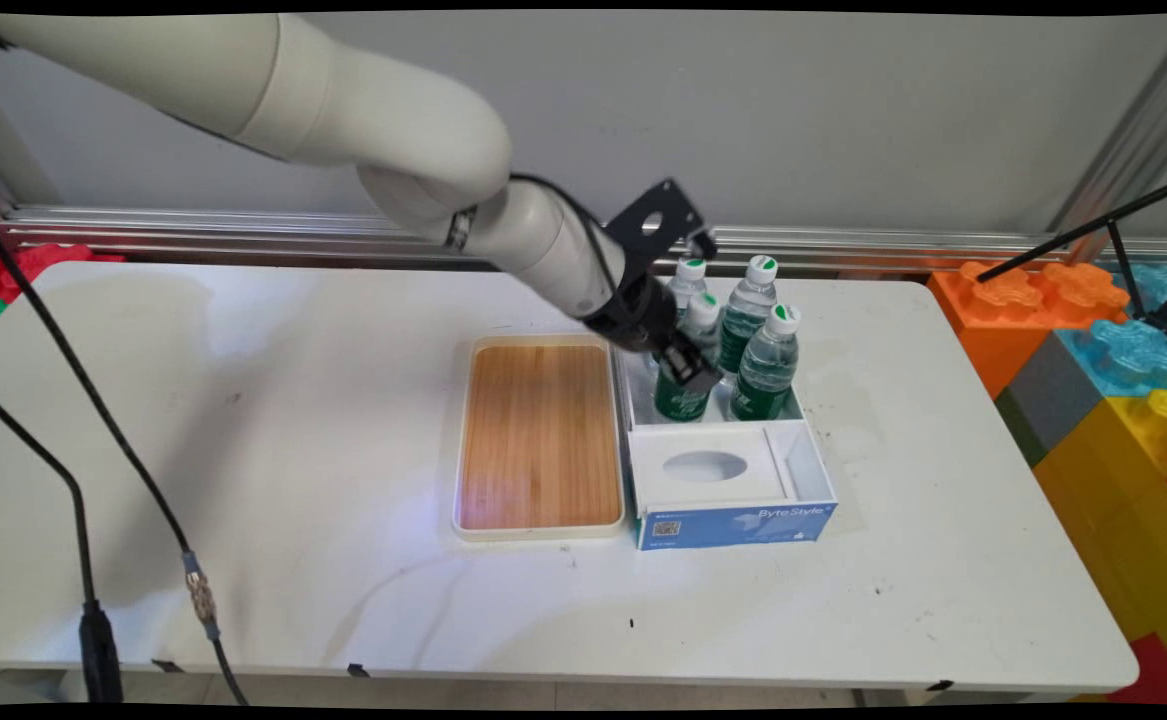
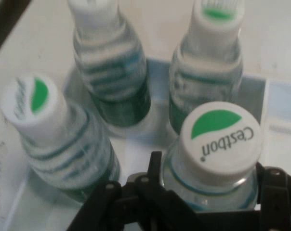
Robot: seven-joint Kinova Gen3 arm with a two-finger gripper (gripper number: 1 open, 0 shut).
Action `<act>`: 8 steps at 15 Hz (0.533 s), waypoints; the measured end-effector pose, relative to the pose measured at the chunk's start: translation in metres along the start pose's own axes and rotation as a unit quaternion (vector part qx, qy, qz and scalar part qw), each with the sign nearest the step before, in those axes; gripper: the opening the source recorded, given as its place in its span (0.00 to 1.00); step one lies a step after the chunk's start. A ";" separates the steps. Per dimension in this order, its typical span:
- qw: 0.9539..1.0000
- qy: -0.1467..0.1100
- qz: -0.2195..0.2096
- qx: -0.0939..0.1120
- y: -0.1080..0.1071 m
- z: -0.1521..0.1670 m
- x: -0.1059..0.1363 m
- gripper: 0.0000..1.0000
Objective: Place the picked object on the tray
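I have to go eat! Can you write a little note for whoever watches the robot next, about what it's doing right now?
Gripper: down at the neck of the near-left C'estbon water bottle; can't tell if it is gripping.
Bottles: all four stand upright in the far compartment of the blue ByteStyle box; the other three are untouched.
Wooden tray: beside the box, on its left.
Nothing has been lifted out of the box.

The arm (image 1: 363, 110) has thick, rounded white links, black cables along it, and a black hand (image 1: 691, 368).
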 end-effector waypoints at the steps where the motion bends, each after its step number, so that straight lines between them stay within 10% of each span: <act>1: 1.000 0.003 -0.003 0.004 0.001 -0.009 0.010 0.00; 8: 0.999 -0.012 -0.007 0.038 -0.003 -0.076 0.062 0.00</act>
